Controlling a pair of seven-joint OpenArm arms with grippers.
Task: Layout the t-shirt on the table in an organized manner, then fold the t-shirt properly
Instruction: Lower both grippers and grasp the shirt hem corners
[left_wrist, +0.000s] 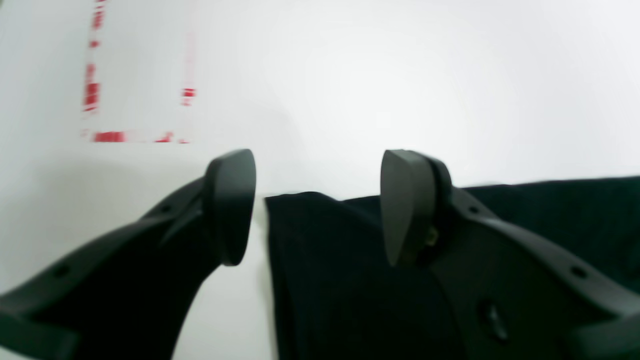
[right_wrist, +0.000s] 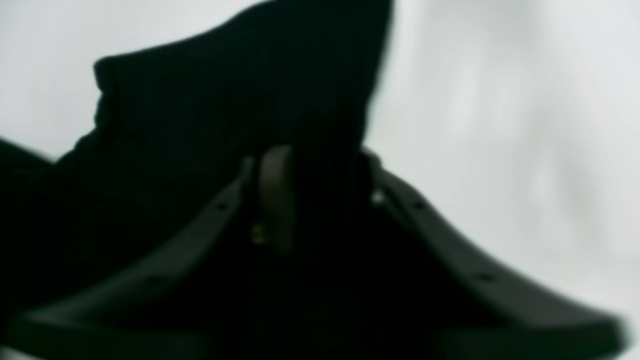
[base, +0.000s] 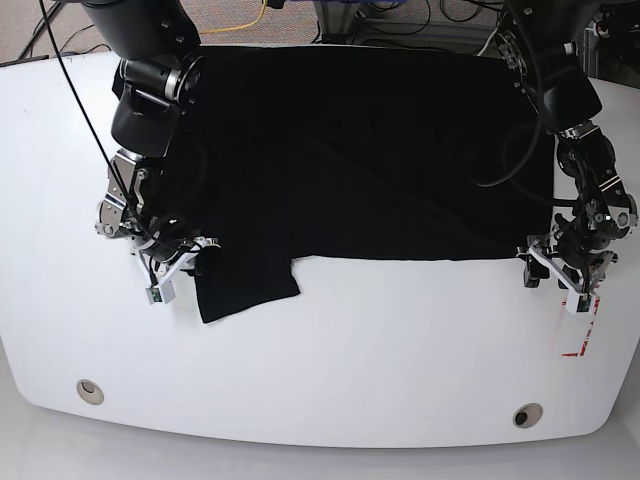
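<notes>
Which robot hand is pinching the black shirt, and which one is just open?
The right gripper is pinching the t-shirt near a sleeve. The left gripper is open, with a gap between its fingers, over the shirt's corner.

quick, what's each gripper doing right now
left gripper: open, holding nothing, over the t-shirt edge
right gripper: shut on the t-shirt

matte black arms (base: 150, 95), black cables, curved black fingers (left_wrist: 231, 205).
</notes>
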